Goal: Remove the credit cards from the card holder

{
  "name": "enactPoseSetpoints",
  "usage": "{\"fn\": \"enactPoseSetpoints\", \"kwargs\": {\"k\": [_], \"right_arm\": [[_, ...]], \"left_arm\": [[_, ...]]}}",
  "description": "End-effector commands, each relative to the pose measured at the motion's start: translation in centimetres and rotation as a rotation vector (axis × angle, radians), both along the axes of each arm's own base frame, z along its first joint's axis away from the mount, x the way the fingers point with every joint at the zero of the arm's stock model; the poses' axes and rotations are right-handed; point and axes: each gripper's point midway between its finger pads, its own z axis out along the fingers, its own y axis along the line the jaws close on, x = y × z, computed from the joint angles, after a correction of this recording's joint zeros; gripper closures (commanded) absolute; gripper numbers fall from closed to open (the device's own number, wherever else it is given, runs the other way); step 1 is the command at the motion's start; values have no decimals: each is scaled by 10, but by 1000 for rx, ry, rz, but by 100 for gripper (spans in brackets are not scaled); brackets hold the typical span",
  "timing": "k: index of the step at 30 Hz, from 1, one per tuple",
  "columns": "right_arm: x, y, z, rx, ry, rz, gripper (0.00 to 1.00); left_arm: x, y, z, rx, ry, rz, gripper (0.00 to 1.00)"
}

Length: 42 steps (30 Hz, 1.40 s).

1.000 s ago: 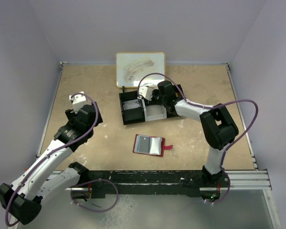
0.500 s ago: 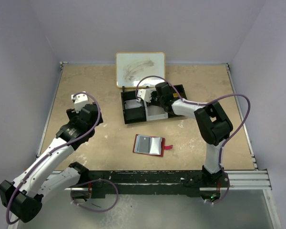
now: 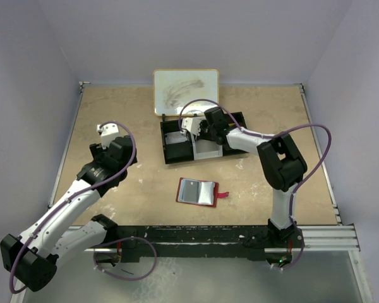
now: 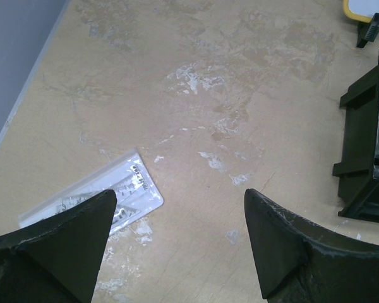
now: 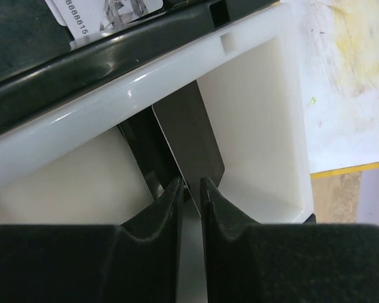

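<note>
— Where does the card holder (image 3: 198,191) lie?
— Open on the bench (image 3: 145,189), near the middle, apart from both arms.
— And the jaws?
— The left gripper (image 4: 180,196) is spread wide over the bench, beside a pale card (image 4: 95,197). The right gripper (image 5: 191,184), at the far white compartment (image 5: 259,126), has a dark card (image 5: 188,139) in its narrow slit. Whether it pinches the card cannot be told.

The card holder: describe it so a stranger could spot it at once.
On the tan table, look in front of the long black tray, toward the near edge. The card holder lies open and flat there. It is the only red thing, with pale sleeves inside and a small side tab.
</note>
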Motion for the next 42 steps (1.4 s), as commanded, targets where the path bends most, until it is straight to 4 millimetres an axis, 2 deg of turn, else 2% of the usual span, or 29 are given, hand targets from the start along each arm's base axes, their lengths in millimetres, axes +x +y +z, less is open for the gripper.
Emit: {"fn": "enactPoseSetpoints", "kwargs": {"k": [1, 2, 4, 10, 14, 19, 22, 24, 26, 28, 29, 33, 35, 37, 40, 42], "right_arm": [[2, 11, 17, 61, 15, 8, 80], [2, 11, 18, 68, 17, 5, 79], [1, 11, 17, 74, 29, -2, 73], [0, 14, 16, 103, 54, -23, 71], [4, 15, 27, 142, 27, -55, 70], [6, 23, 75, 285, -52, -85, 68], [4, 21, 121, 427, -127, -150, 65], [-4, 16, 145, 525, -159, -195, 63], [-11, 8, 169, 667, -178, -286, 56], [-19, -4, 181, 805, -140, -436, 42], [-26, -5, 181, 857, -81, -495, 37], [-68, 16, 163, 939, 208, -470, 37], [-77, 9, 162, 1016, 239, -560, 39], [-92, 12, 157, 1102, 315, -609, 42], [-120, 10, 124, 1117, 370, -731, 40], [-133, 9, 113, 1098, 338, -816, 38]], "left_arm": [[4, 3, 10, 11, -27, 17, 20], [4, 3, 9, 11, -25, 17, 20], [5, 3, 8, 13, -21, 15, 20], [5, 2, 7, 17, -10, 13, 20], [5, 2, 6, 17, -10, 13, 20], [5, 2, 6, 17, -7, 13, 20], [5, 2, 5, 18, -6, 12, 20], [5, 1, 5, 17, -5, 10, 20], [5, 1, 5, 16, -5, 9, 20], [5, 1, 6, 15, -8, 11, 20], [5, 1, 6, 14, -7, 10, 20], [5, 2, 7, 13, -10, 12, 20], [4, 2, 7, 12, -13, 14, 20], [4, 3, 8, 11, -19, 17, 20], [4, 4, 10, 11, -25, 24, 20], [4, 5, 10, 12, -27, 27, 20]]}}
